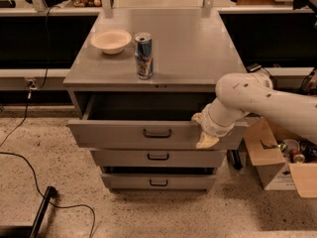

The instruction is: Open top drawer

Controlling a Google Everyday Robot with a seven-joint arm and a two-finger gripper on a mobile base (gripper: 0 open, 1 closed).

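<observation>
Grey top drawer (114,133), R edge behind hand (203,131)

Top drawer (119,134) stands out fwd of the table (198,48) front, w/ 2 more stacked under it: middle drawer (124,157), then bottom drawer (129,181) lowest. On the table top: bowl (111,40) at L, can (143,55) just R of it & nearer the front edge, the two apart. End effector (204,133) at the R end of the top drawer's front, by its upper edge, R of the handle (157,132); arm (267,100) comes in from the R. Cardboard box (265,152) on the floor (148,212) R of the table; cable (20,157) on the floor at L.
</observation>
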